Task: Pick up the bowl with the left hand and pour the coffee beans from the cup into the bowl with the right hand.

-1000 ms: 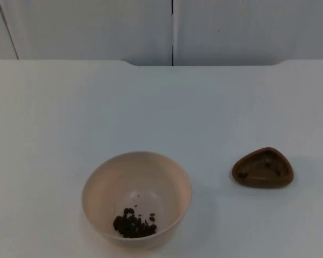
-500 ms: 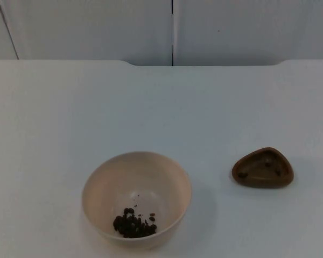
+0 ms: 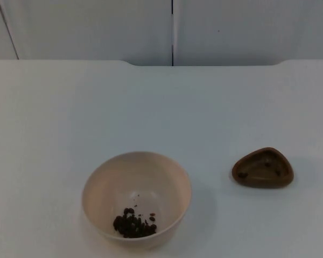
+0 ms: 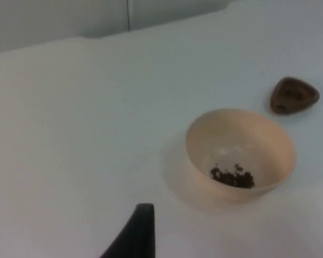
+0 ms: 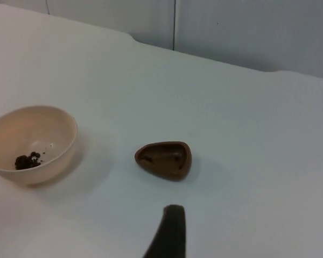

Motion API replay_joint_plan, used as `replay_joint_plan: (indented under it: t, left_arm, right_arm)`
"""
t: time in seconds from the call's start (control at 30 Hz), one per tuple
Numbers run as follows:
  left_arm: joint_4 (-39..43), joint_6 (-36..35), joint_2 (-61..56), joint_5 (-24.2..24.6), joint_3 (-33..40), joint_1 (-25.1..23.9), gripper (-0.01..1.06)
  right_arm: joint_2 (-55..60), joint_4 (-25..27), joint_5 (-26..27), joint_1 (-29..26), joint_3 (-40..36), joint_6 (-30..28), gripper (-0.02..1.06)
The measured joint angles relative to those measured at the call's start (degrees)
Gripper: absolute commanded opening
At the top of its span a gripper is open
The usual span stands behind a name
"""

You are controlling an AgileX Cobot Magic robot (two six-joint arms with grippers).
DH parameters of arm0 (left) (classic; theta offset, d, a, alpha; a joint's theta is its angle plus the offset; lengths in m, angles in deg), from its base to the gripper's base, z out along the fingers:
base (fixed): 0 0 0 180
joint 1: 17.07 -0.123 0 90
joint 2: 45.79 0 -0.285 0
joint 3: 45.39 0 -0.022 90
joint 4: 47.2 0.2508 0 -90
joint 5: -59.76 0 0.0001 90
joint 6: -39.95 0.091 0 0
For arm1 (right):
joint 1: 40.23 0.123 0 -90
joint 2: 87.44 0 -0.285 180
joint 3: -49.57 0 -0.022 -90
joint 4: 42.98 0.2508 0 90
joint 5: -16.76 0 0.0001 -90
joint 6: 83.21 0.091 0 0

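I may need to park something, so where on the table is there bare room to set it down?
Nearly all the white table is bare: the whole stretch from the grey partition wall down to the beige bowl holding coffee beans, and a patch between bowl and brown cup. It is tightest around those two near the front edge.

Nothing differs between the earlier top views and now. The bowl (image 3: 136, 199), the coffee beans (image 3: 133, 224) in it and the brown cup (image 3: 262, 168) sit at the same spots in the frame.
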State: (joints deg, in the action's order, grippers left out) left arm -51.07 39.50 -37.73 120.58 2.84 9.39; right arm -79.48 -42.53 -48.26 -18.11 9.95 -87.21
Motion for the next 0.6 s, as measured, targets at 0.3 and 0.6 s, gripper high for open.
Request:
replay_joint_plan:
  t: [0.3,0.6]
  left_arm:
    - [0.0,0.0,0.0,0.4,0.4,0.0,1.03]
    - [0.0,-0.1,0.0,0.4,0.4,0.0,1.03]
  right_arm:
    - [0.0,0.0,-0.3,0.0,0.0,-0.5,0.73]
    - [0.0,-0.1,-3.1,0.0,-0.2,-0.5,0.73]
